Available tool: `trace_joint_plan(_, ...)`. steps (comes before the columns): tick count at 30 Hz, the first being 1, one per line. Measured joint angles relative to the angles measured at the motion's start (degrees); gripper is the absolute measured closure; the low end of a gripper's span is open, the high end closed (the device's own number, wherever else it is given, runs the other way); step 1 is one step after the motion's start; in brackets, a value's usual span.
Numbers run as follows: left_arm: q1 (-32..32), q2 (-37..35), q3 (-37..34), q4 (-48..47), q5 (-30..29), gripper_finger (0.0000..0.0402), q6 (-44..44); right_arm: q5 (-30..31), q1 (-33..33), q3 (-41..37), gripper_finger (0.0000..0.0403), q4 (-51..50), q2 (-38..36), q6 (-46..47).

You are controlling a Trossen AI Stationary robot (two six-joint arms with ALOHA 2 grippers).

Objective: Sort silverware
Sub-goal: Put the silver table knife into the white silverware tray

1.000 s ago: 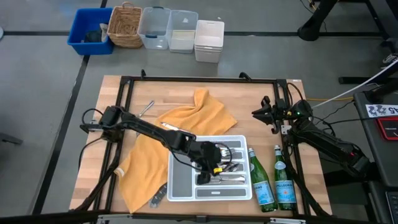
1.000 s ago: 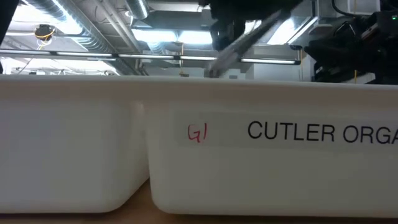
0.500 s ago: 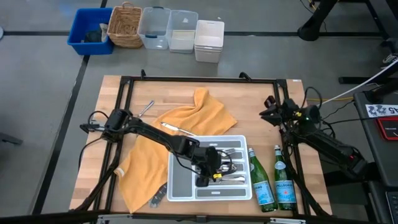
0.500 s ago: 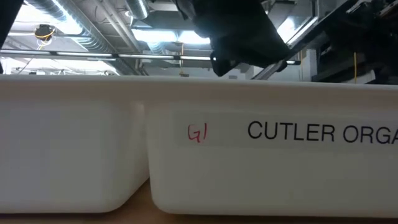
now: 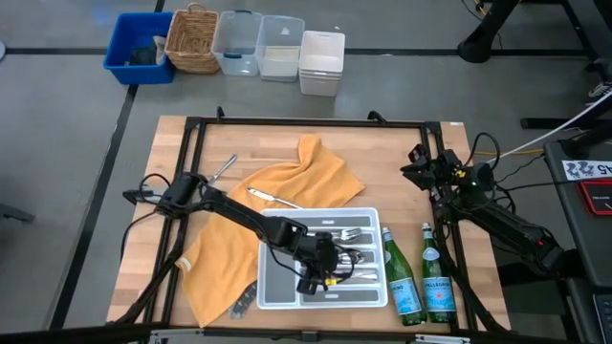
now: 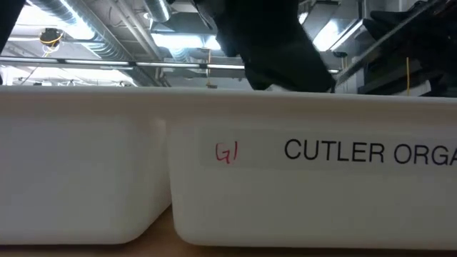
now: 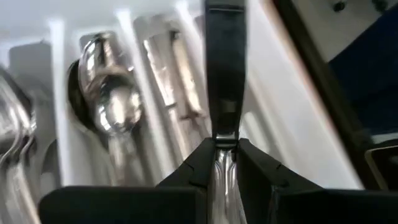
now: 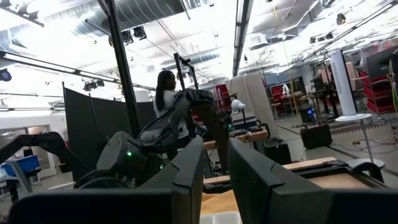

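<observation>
A white divided tray (image 5: 277,287) stands at the table's near middle, and its front wall (image 6: 314,193) fills the low view. Forks (image 5: 356,233), spoons (image 7: 112,99) and knives (image 7: 180,81) lie in its slots. My left gripper (image 7: 224,146) is low over the tray's near slots (image 5: 312,279), shut on a slim silver knife (image 7: 224,62). One silver piece (image 5: 271,199) lies on the orange cloth (image 5: 306,172) and another (image 5: 224,167) on the bare wood. My right gripper (image 8: 216,168) is raised at the table's right edge (image 5: 418,162), open, holding nothing. My left gripper pinches the knife between its two fingers at one end (image 7: 224,163). The fingers slant down into the tray from the table's left. The knife runs on in line with them over the slot beside the knives. Whether its free end rests on the tray, I cannot tell.
Two green glass bottles (image 5: 400,277) (image 5: 437,282) stand just right of the tray. A dark-handled utensil (image 5: 244,298) lies at the cloth's near edge. Bins and a basket (image 5: 191,38) sit on the floor beyond the table. A person (image 8: 166,93) stands far off in the room.
My left gripper has sunk toward the tray and shifted a little toward the near edge, rolling its wrist. The knife, which slanted up above the tray's rim, is now down behind it. My right gripper has tipped upward and risen slightly.
</observation>
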Motion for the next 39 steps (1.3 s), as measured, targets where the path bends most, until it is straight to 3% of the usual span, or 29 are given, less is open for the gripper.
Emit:
trace_joint_plan(5, 0.76, 0.14, -0.02, -0.41, -1.84, 0.0358, -0.43, 0.22, 0.92, 0.00, 0.0325, -0.06, 0.00, -0.01)
trace_joint_plan(10, 1.32, 0.26, -0.11, -0.27, -2.05, 0.0358, -3.82, 3.35, 5.86, 0.00, 0.0325, -0.04, 0.02, -0.81)
trace_joint_plan(17, 1.31, 0.38, -0.13, 0.06, -1.92, 0.0358, -4.36, 14.90, 18.61, 0.00, 0.0325, -0.55, 0.02, -8.43)
trace_joint_plan(30, 1.17, 0.40, -0.13, 0.17, -1.94, 0.0358, -5.42, 34.93, 42.49, 0.06, 0.0325, -12.87, -0.01, -19.75)
trace_joint_plan(35, 1.17, 0.40, -0.13, -0.05, -1.96, 0.0357, -7.20, 35.37, 45.05, 2.05, 0.0325, -13.99, 0.00, -21.35)
trace_joint_plan(39, 1.19, 0.38, -0.14, -0.69, -1.94, 0.0331, -8.75, 34.48, 44.94, 4.26, 0.0325, -13.53, -0.20, -21.94)
